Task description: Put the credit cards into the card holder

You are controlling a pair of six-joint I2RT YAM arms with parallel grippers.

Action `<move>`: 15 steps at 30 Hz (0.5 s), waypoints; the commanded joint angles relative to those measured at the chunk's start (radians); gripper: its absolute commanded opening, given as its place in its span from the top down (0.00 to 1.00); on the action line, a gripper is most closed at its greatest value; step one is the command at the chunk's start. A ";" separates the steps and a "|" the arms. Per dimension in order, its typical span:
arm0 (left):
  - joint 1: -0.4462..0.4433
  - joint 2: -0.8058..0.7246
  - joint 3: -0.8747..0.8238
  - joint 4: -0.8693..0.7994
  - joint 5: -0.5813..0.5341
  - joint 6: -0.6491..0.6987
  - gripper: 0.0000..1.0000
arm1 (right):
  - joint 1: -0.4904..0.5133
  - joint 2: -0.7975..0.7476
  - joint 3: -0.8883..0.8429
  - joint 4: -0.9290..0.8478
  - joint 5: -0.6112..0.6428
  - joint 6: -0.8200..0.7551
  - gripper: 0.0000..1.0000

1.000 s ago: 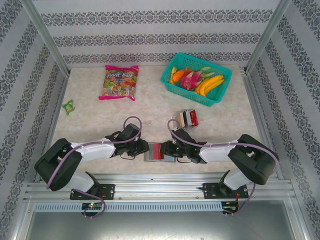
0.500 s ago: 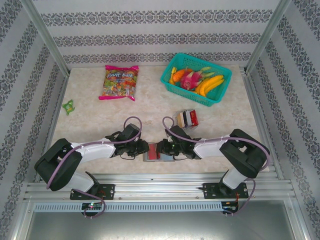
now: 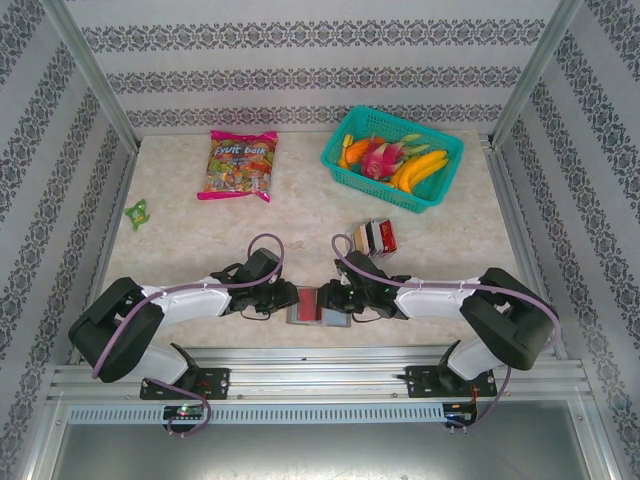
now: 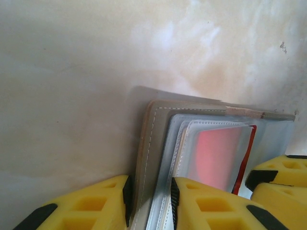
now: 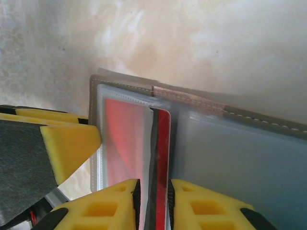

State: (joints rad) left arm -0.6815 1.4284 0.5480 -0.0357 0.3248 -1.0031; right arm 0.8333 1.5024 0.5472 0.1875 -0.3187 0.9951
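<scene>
Card holder lies open and flat on the table near its front edge, between the two grippers.

Top view: the left gripper is at the holder's left edge. Left wrist view adds detail: its yellow fingers stand narrowly apart, clamped on the stitched grey cover and the sleeve edges. A red card reads pinkish behind a frosted sleeve, with a bright strip bare on its right.

Top view: the right gripper meets the holder from the right. Right wrist view: its fingers stand part open over the red card, lying nearly flat beside the pale blue-grey panel. Depth in the sleeve: cannot tell.

Top view: credit cards, a small fanned stack, sit farther back and right, apart from the holder.
</scene>
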 commanded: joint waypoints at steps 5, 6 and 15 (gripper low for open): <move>-0.018 -0.009 -0.015 -0.005 0.035 0.004 0.69 | 0.018 0.078 0.018 0.046 -0.048 0.021 0.87; -0.017 -0.010 -0.014 -0.007 0.037 0.005 0.69 | 0.021 0.085 0.023 0.058 -0.053 0.025 0.90; -0.018 -0.011 -0.006 -0.009 0.037 0.001 0.69 | 0.033 0.135 0.046 0.200 -0.128 0.100 0.90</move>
State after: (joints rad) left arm -0.6807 1.4239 0.5480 -0.0433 0.3153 -1.0035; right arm 0.8356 1.5982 0.5610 0.2695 -0.3771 1.0531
